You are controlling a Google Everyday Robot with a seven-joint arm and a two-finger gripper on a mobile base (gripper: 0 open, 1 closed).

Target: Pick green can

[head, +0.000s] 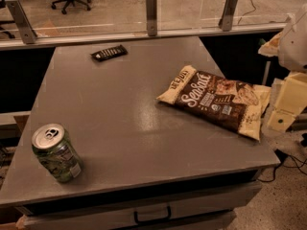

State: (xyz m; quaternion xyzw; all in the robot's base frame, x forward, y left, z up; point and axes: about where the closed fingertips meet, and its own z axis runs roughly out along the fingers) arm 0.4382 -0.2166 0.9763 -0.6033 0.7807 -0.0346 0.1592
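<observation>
Standing on its base near the front left corner of the counter, the green can shows its silver top and pull tab toward the camera. A white label patch is visible low on its right side. Nothing touches the can; bare grey surface surrounds it on all sides.

The gripper is located at the right edge of the view, beyond the right side of the counter and well apart from the can. It appears as pale yellowish blocks below a white arm section. Whether it is apart or together cannot be told from this view. It holds nothing that can be seen.

Other items on the counter:
- A brown snack bag with cream-coloured ends lies flat on the right half. Its right end reaches the counter's right edge, just beside the gripper.
- A small dark wrapper lies flat near the far edge, left of centre.

The snack bag lies between the can and the gripper. The wrapper is well apart from both the can and the bag.

Surroundings:
- A glass barrier with metal posts runs along the far edge of the counter.
- A drawer with a dark handle sits below the front edge.
- Cables lie on the floor at the lower right.
</observation>
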